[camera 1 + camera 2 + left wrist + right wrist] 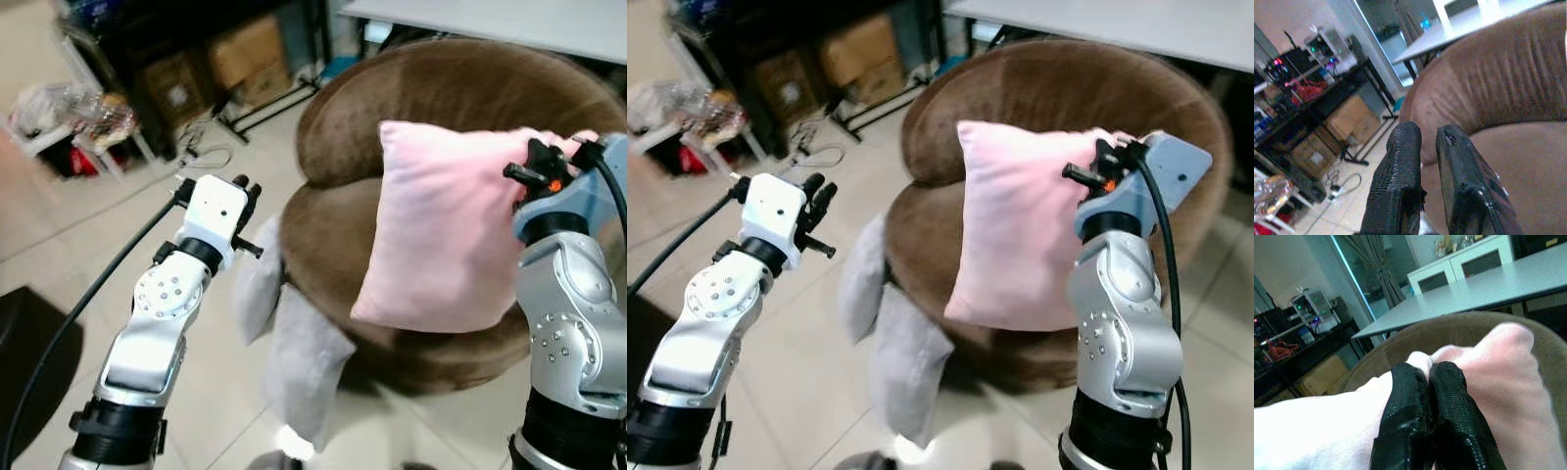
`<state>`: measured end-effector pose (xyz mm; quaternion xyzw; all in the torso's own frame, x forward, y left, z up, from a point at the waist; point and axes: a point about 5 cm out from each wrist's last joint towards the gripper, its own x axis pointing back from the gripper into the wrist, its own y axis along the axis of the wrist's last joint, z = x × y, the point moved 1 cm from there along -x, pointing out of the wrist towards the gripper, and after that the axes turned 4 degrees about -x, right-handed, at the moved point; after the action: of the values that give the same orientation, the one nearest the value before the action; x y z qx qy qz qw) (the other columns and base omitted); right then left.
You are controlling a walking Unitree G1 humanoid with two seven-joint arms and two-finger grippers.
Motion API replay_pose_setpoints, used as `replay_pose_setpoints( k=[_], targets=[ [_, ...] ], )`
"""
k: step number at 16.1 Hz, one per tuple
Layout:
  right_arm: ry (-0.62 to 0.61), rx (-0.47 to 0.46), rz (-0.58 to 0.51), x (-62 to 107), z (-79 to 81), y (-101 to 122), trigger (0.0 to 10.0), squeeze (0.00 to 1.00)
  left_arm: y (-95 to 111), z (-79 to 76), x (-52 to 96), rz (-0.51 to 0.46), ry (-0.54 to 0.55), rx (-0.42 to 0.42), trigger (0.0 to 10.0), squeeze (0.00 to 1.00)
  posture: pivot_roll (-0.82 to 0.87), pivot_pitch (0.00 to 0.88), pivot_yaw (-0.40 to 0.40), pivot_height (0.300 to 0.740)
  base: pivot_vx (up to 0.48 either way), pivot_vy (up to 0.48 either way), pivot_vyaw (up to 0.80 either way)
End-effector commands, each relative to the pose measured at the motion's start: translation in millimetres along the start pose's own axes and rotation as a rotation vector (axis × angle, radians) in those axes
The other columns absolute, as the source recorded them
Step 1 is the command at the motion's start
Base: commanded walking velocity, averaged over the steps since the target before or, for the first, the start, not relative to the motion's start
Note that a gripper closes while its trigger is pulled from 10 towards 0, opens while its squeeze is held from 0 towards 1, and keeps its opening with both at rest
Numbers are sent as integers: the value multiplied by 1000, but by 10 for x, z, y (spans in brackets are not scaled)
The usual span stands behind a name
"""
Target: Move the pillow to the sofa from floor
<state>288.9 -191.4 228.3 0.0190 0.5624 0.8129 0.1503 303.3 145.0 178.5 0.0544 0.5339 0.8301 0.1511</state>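
Pink pillow (pixel 446 230) is hanging over the brown sofa (pixel 470 93) seat; I'm pinching its top corner with the right pincer (pixel 1428 382) so it drapes clear. Left pincer (pixel 1422 183) is idling near the sofa's left edge, fingers nearly closed, empty.

Left gripper (pixel 1427 142) before the brown sofa (pixel 1508 93)

Its two black fingers (pixel 1398 186) stand close together, holding nothing. Beyond the sofa's back lies a grey table (pixel 1449 32); beside the sofa, cardboard boxes (pixel 1347 117) sit under dark shelving (pixel 1312 93).
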Motion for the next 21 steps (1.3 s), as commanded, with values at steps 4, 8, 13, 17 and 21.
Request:
replay_pose_setpoints(
  k=[4, 8, 13, 17, 21],
  targets=[
    [70, -16, -32, 19, 157, 37, 10000, 0, -60, 111, 31, 27, 28, -29, 10000, 0, -197, 0, 134, 740, 0, -329, 0],
    [83, -8, -28, 19, 180, 22, 10000, 0, -58, 126, 36, 20, 39, -14, 10000, 0, -190, 0, 128, 740, 0, 0, 0],
    [88, -2, -20, 18, 182, -2, 10000, 0, -55, 113, 52, 10, 15, 5, 10000, 0, -189, 0, 128, 740, 63, 0, 0],
    [87, 2, -11, 11, 181, -25, 10000, 0, -57, 118, 57, 9, 14, 13, 10000, 0, -185, 0, 123, 740, 344, 0, 0],
    [64, 11, -3, 3, 141, -44, 10000, 0, -57, 107, 55, 8, 5, 16, 10000, 0, -184, 0, 120, 740, 346, 0, 0]
  ],
)
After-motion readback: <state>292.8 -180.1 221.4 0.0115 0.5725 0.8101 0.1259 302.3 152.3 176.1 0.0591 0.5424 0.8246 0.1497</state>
